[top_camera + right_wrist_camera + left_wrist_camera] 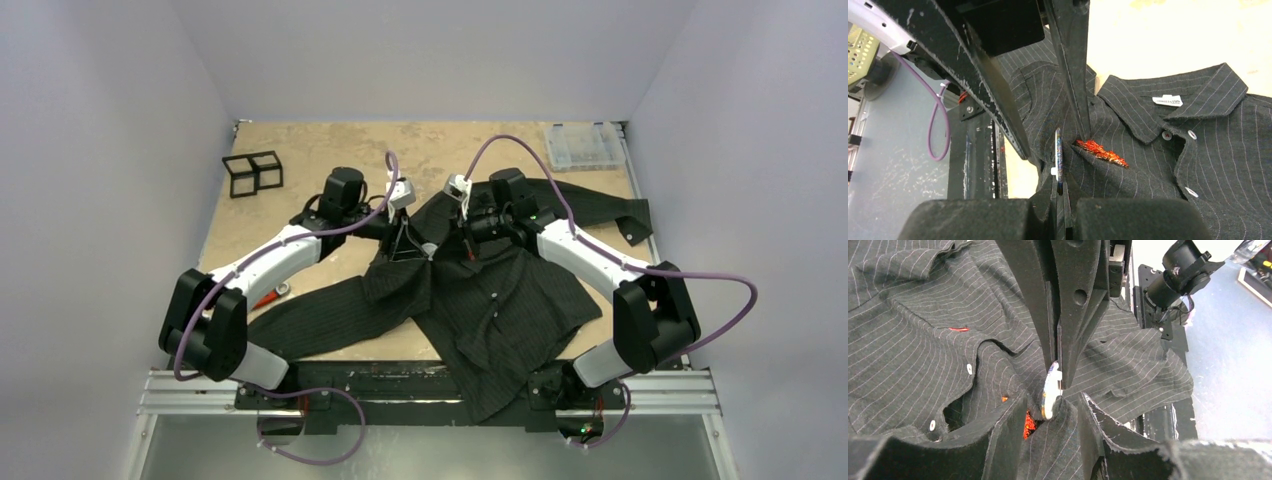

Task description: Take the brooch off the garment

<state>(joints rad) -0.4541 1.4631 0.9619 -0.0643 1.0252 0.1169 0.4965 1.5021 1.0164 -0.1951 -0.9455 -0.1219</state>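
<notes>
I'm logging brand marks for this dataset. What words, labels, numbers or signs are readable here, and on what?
The white label inside the collar of the garment: one line of dark print, too small to read.
The brooch: seen edge-on, so no text shows on it.
Nothing else in any view carries readable text.

The only lettering in sight is on a small white label point(1167, 100) sewn inside the collar point(1128, 107) of the garment point(1238, 165). It carries one short line of dark print (seen in the right wrist view alone), too small and soft to read letter by letter. The brooch point(1058, 150) stands edge-on to both wrist cameras, so any marking on its face cannot be made out. The top view is too distant for any writing to be read.
</notes>
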